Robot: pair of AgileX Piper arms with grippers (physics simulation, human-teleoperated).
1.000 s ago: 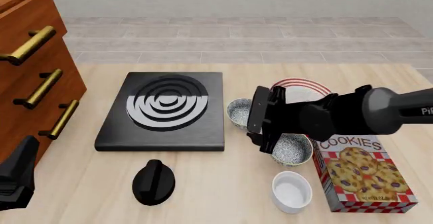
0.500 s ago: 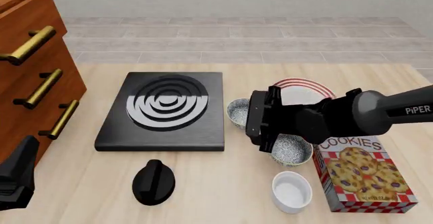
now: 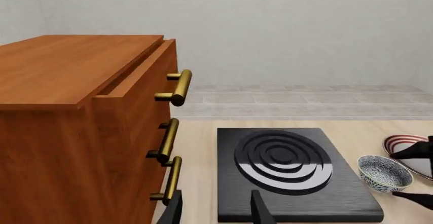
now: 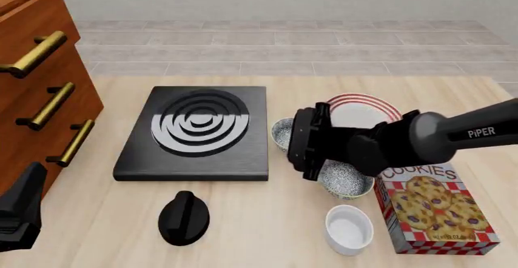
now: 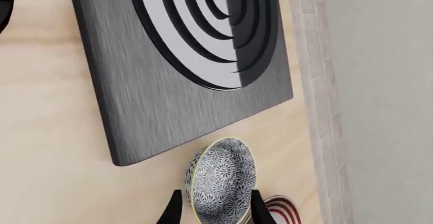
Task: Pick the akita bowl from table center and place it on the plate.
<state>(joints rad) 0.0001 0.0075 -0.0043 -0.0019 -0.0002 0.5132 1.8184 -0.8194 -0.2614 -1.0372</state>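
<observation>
Firstly, the front view: the right gripper (image 4: 298, 144) hung low over the middle of the table (image 4: 242, 237), its jaws spread and reaching toward the left. The small speckled bowl (image 4: 282, 132) stood on the table right at that gripper, partly hidden behind it, just beside the right edge of the black hob (image 4: 194, 131). The striped plate (image 4: 364, 107) lay just behind the bowl and arm, toward the far right. A second speckled bowl (image 4: 346, 180) sat nearer the camera, below the arm, touching or nearly touching the cookie box (image 4: 437, 204); a white cup (image 4: 349, 228) stood in front of it. A black knob (image 4: 184, 217) lay in front of the hob. The left gripper (image 4: 20, 210) stayed out at the near left corner, beside the wooden dresser (image 4: 33, 68).

Next, the left wrist view: the left gripper (image 3: 216, 213) had its jaws apart, holding nothing, pointing between the dresser (image 3: 74, 133) and the hob (image 3: 291, 168). Beyond the hob stood the bowl (image 3: 384, 173) with the plate (image 3: 399, 144) behind it, and a dark finger (image 3: 414, 152) of the right gripper showed at either side.

Lastly, the right wrist view: the bowl (image 5: 220, 181) sat between the right gripper's (image 5: 212, 211) spread fingers (image 5: 169, 213); I could not tell whether they touched it. The plate's (image 5: 281, 211) rim peeked in beside it, and the hob (image 5: 182, 57) filled the upper left and middle.
</observation>
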